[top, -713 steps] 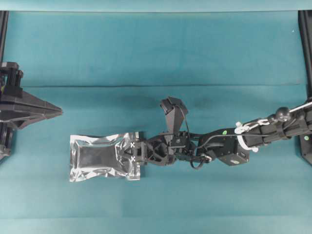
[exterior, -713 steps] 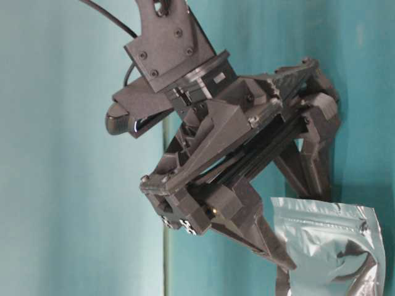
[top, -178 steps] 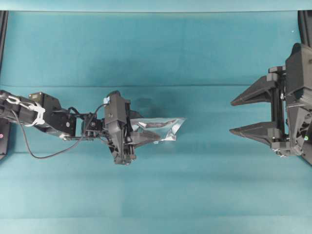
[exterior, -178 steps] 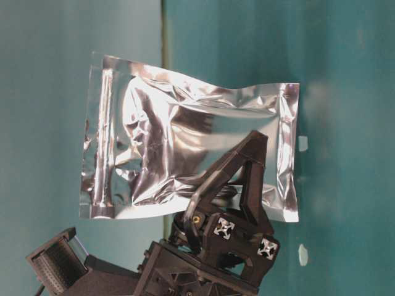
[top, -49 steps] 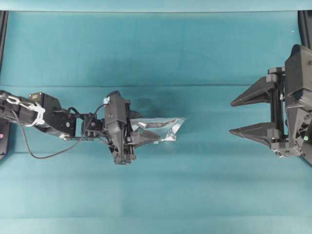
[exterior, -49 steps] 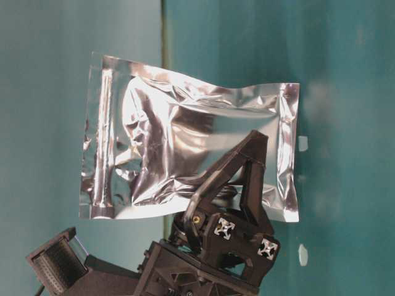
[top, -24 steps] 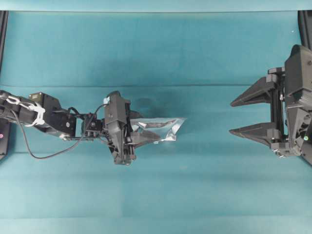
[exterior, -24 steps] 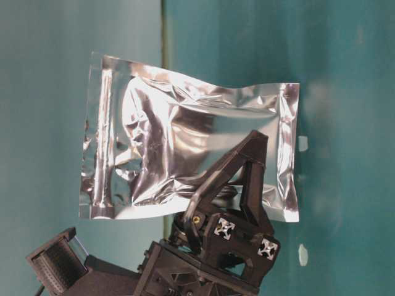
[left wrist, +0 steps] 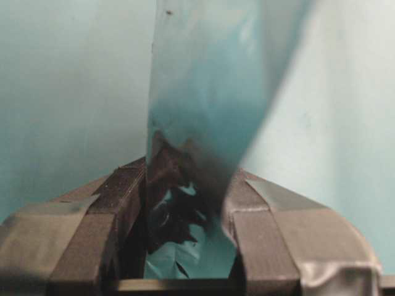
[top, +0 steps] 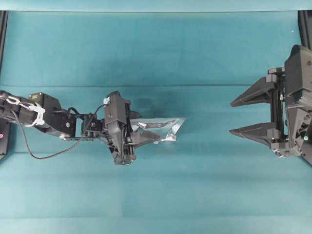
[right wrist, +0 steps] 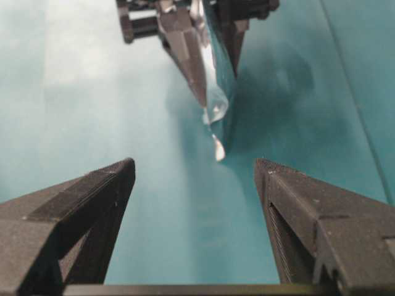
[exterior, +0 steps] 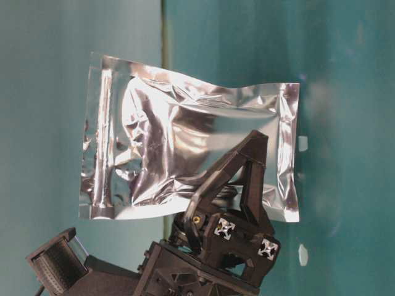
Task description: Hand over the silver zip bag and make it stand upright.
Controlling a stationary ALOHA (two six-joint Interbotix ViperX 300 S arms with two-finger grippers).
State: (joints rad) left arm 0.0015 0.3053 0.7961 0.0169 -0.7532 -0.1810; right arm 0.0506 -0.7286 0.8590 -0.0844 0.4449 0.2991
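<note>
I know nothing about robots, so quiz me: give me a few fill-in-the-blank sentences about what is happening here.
1. The silver zip bag is held by the ____ gripper.
2. The right gripper has its fingers wide ____.
3. The cloth over the table is coloured ____.
4. Between the bag and the right gripper there is a ____, so they do not touch.

Missing words: left; open; teal; gap

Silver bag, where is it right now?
The silver bag is left of centre in the overhead view, clamped edge-up in the left gripper, well apart from the open right gripper facing it.
</note>
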